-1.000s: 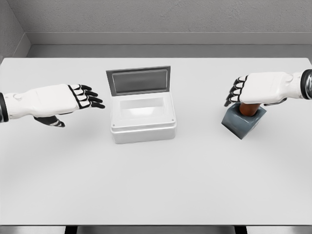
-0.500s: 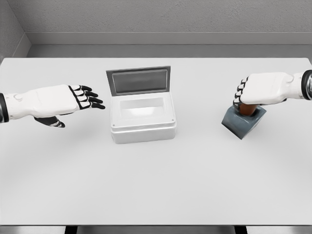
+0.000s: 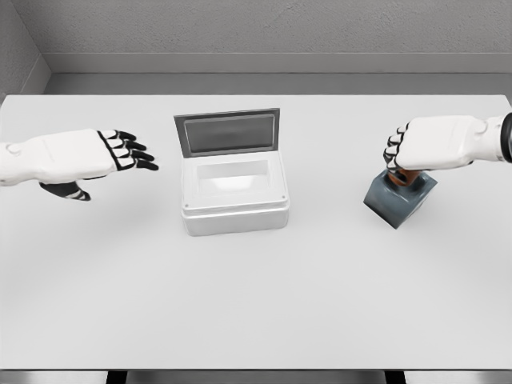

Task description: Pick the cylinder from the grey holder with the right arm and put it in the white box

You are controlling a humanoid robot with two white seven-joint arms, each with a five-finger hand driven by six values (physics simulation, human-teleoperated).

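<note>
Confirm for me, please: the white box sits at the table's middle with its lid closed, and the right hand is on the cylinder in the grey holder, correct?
Not quite: the white box has its lid open, standing up behind it, as the head view shows. The rest holds: the right hand is on the cylinder in the grey holder.

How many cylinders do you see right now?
1. The cylinder stands in the grey holder under the right hand; the white box looks empty.
</note>
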